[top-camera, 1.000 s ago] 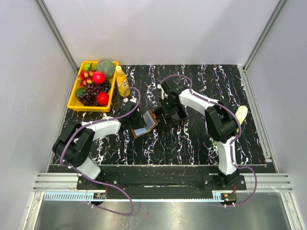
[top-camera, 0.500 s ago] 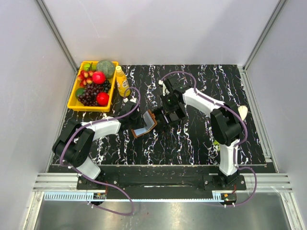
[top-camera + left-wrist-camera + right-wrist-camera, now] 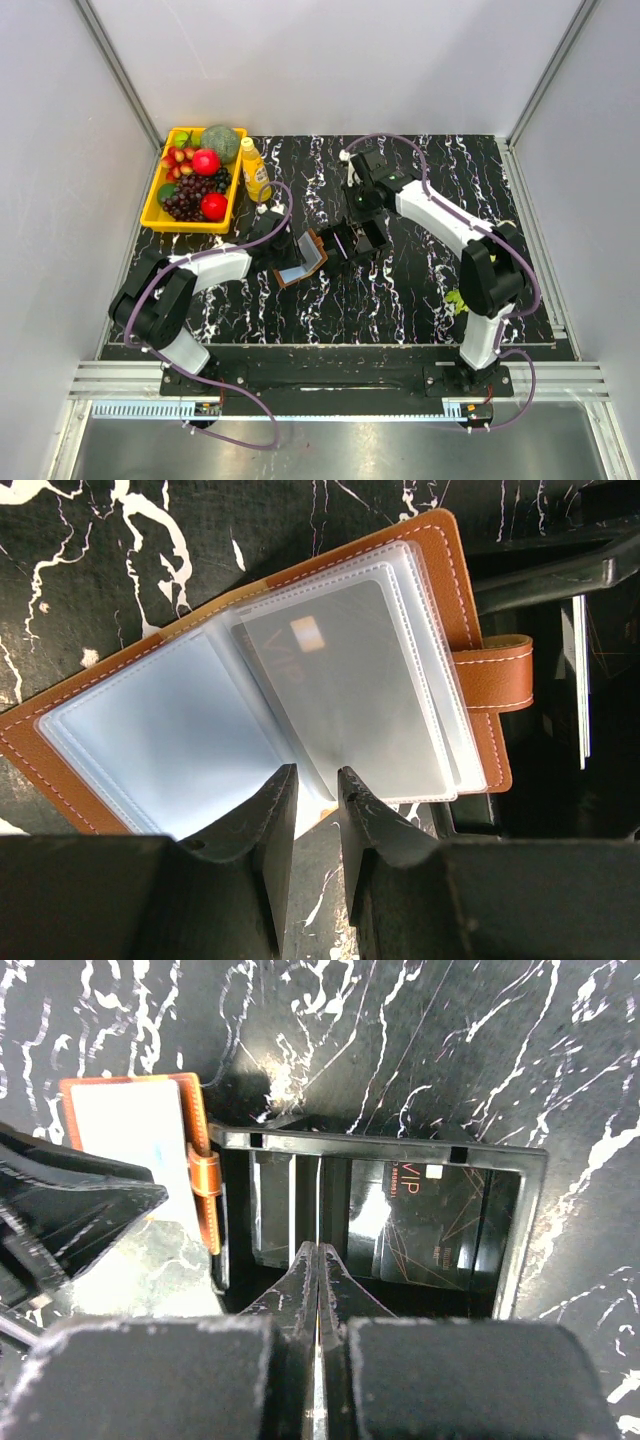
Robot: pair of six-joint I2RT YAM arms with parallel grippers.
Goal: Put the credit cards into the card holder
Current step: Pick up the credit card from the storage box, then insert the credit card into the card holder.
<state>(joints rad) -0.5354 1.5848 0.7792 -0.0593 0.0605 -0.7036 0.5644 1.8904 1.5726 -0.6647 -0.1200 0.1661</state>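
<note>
The brown leather card holder (image 3: 308, 256) lies open and tilted at mid-table, its clear sleeves showing in the left wrist view (image 3: 340, 670). My left gripper (image 3: 315, 780) is closed narrowly on the sleeves' lower edge. My right gripper (image 3: 357, 210) hangs above the black tray (image 3: 368, 240). It is shut on a thin credit card (image 3: 319, 1210) seen edge-on between the fingers. A black VIP card (image 3: 430, 1225) lies in the tray (image 3: 380, 1147). The card holder's strap side (image 3: 205, 1175) touches the tray's left wall.
A yellow basket (image 3: 158, 208) of fruit stands at the back left, with a yellow bottle (image 3: 255, 170) next to it. The right arm's elbow (image 3: 495, 265) stands over the right part of the table. A small green thing (image 3: 455, 298) lies by it.
My right gripper has risen out of the black tray and moved toward the back, with the card pinched in it. The left gripper and card holder have not moved.
</note>
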